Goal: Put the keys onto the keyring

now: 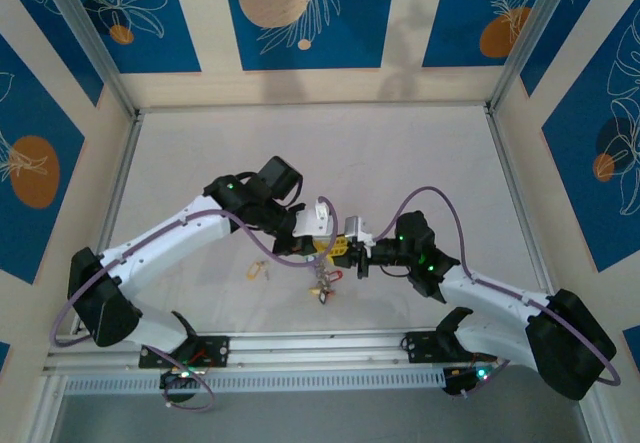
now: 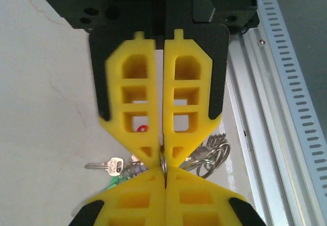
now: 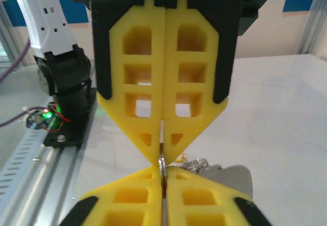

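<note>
Top external: one loose key (image 1: 256, 270) with a yellowish tag lies on the table (image 1: 180, 163), left of my tips and not yet on the keyring (image 2: 212, 153).

Risks, left to right:
- Both grippers are busy on the same wire, so nothing is free to fetch that key. If I release one side, the ring could swing or twist out of the other.
- Each hold is at the very fingertips, with little pad on thin wire. It will likely slip if my arms pull apart or move out of step.
- The strung keys (image 1: 322, 288) sit just below the pinch. I can't tell whether they are clear of the table. Their weight could drag the ring loose.

Jaws:
- The left gripper (image 2: 163, 157) is closed right down, yellow fingers together, nipping the ring wire at the tips.
- The right gripper (image 3: 162, 157) is the same, closed on that wire, tip to tip with the left.
</note>
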You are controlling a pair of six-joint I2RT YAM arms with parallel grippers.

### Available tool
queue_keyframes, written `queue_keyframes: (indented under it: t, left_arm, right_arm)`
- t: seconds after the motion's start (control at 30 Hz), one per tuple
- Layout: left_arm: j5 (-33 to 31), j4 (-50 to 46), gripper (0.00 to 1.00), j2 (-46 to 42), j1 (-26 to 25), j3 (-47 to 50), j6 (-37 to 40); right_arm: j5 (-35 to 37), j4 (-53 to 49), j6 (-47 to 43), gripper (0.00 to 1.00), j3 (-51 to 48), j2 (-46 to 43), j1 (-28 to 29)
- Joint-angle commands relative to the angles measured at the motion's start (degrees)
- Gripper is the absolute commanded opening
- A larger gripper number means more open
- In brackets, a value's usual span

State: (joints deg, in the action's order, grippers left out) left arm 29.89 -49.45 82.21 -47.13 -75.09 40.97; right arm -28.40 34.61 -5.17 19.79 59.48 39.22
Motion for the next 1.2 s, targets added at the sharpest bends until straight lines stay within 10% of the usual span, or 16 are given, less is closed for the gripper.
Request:
queue_keyframes:
  t: [0.0, 0.47, 1.17]
  left_arm:
    - [1.57, -2.39, 0.0, -0.21, -0.5, -2.34, 1.38]
    - [8.97, 9.6, 0.27, -8.03, 3.87, 9.32, -3.1]
    - [8.28, 19.6, 0.29, -8.52, 4.77, 14.58, -9.68]
  right_arm:
    - [-0.79, 0.26, -0.44, 0.0, 1.99, 0.85, 0.19]
    - [-0.36, 14.35, 6.9, 0.0, -2.53, 1.78, -0.44]
    - [-1.28, 15.95, 7.25, 0.0, -3.53, 1.24, -0.46]
